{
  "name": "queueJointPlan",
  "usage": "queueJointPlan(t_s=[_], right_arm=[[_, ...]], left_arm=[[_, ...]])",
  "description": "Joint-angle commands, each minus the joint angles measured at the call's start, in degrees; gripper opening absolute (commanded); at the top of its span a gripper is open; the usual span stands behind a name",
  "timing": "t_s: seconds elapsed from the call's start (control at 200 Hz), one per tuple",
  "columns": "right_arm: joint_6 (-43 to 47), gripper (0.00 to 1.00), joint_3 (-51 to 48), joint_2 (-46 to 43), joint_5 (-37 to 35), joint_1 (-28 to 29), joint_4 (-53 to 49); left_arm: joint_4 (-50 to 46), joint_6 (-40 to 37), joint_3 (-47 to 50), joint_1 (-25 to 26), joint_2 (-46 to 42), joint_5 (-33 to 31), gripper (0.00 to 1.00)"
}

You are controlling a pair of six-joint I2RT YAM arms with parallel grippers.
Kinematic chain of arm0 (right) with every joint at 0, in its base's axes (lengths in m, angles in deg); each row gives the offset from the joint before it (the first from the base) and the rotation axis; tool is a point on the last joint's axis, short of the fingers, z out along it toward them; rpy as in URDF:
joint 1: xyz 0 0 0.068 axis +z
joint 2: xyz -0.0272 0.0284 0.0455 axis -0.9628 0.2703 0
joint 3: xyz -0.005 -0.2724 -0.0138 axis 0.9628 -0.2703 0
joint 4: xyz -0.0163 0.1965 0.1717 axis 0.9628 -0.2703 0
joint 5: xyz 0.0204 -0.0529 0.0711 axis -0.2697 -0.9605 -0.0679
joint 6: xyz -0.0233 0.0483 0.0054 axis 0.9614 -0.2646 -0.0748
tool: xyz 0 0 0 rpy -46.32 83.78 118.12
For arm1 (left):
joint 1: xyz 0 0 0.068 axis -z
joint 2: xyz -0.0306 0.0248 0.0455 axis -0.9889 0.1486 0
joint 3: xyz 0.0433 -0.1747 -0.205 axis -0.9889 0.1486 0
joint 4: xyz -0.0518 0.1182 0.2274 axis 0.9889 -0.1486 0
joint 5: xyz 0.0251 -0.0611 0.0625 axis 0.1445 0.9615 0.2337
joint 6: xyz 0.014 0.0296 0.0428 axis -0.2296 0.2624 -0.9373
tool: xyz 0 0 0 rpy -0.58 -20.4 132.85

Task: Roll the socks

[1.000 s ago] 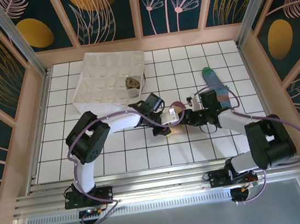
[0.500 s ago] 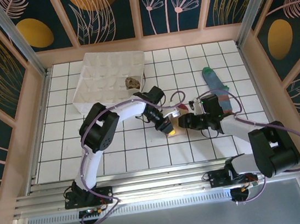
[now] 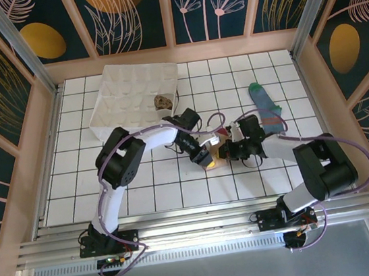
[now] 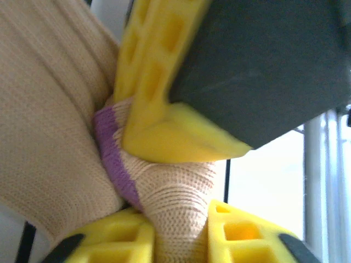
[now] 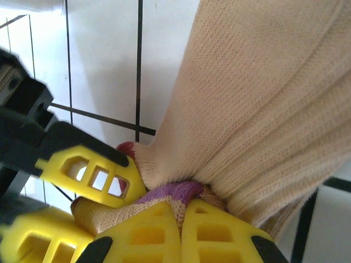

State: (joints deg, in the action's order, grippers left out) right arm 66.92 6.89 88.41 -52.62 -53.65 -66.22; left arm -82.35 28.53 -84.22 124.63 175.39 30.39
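As R hand [image 5: 182,213] pinches — sock [image 5: 263,98] sits bunched.

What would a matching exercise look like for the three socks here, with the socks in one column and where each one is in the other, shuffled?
Column one:
1. beige sock
2. blue-grey sock
3. argyle sock

Column two:
A. bundled in a compartment of the white tray
B. pinched in the shut right gripper
C. lying flat on the table, over on the right

Pairs: 1-B, 2-C, 3-A
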Motion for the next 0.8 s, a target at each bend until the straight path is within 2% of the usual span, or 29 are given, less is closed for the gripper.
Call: queueJointPlan(t_s=[0.0,0.175,0.26,0.345,0.561,0.706,0.796], right_arm=[[1.7,0.0,0.2,5.2,-4.6,1.3,-10.7],[1.6,0.0,1.4,7.6,-4.5,1.3,-12.2],[1.5,0.0,1.9,8.5,-4.2,1.3,-12.7],[1.6,0.0,2.2,9.5,-3.8,1.3,-13.0],[1.7,0.0,3.4,11.5,-2.7,1.2,-13.7],[2.1,0.0,3.9,12.8,-1.8,1.1,-14.1],[2.3,0.0,4.1,13.6,-1.0,0.7,-14.4]], left_arm=[[13.7,0.3,7.6,0.2,-7.7,-9.0,0.34],[32.7,-0.8,22.7,1.1,-22.9,-20.3,0.38],[39.1,-6.1,29.2,3.8,-29.9,-29.7,0.38],[41.3,-11.4,32.8,6.9,-33.0,-36.7,0.39],[36.7,-18.9,31.2,12.1,-28.8,-42.9,0.44],[36.3,-20.9,30.0,12.7,-24.7,-43.1,0.51],[35.5,-21.8,29.3,12.8,-22.6,-42.2,0.51]])
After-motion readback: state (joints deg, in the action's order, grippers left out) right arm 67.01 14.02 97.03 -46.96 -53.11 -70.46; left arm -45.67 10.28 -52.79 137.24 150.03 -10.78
